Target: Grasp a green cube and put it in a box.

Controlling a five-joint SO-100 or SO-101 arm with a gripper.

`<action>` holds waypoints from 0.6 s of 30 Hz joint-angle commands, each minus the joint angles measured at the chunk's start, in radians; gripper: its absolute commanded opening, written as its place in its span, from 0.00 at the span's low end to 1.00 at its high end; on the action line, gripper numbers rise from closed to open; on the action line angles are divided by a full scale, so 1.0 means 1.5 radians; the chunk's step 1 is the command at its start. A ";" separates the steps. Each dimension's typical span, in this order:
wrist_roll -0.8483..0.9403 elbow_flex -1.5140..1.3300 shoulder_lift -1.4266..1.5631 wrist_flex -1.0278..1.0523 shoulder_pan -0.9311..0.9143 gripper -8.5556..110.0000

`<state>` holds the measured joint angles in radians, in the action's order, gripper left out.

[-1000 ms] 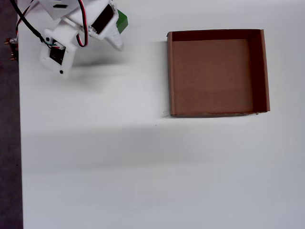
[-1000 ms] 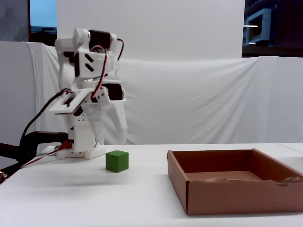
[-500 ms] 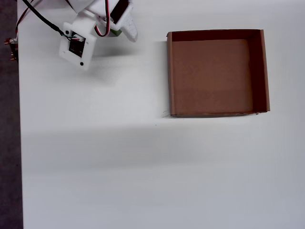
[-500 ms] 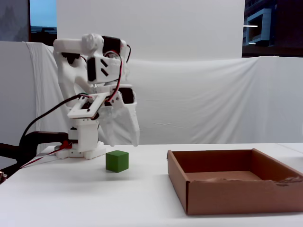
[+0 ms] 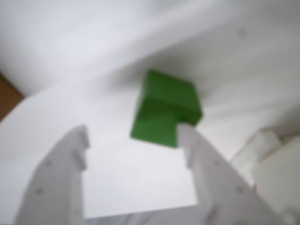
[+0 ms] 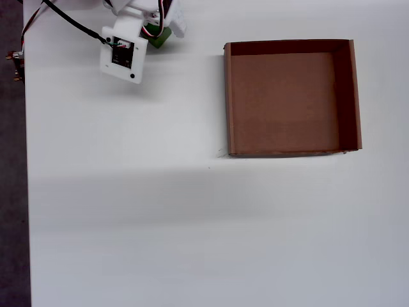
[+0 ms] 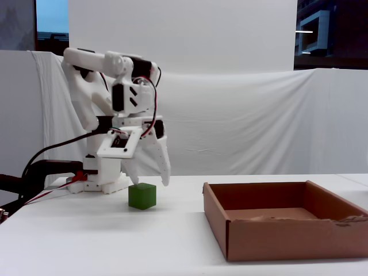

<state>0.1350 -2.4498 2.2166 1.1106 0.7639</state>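
The green cube rests on the white table, just ahead of my gripper. The jaws are open wide and empty; the right fingertip overlaps the cube's near edge in the wrist view. In the fixed view the gripper hangs right above the cube, with its tips at about the level of the cube's top. In the overhead view the cube is mostly hidden under the gripper at the top left. The brown cardboard box stands empty to the right, also in the fixed view.
The arm's base and cables sit at the table's left end. A white cloth backdrop hangs behind the table. The table's left edge borders a dark floor.
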 commanded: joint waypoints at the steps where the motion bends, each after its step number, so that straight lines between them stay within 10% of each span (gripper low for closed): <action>1: 0.007 0.005 0.019 0.003 0.005 0.29; 18: 0.472 0.058 0.037 0.012 -0.069 0.29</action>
<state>0.7670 -2.4191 2.2626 1.1290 0.6780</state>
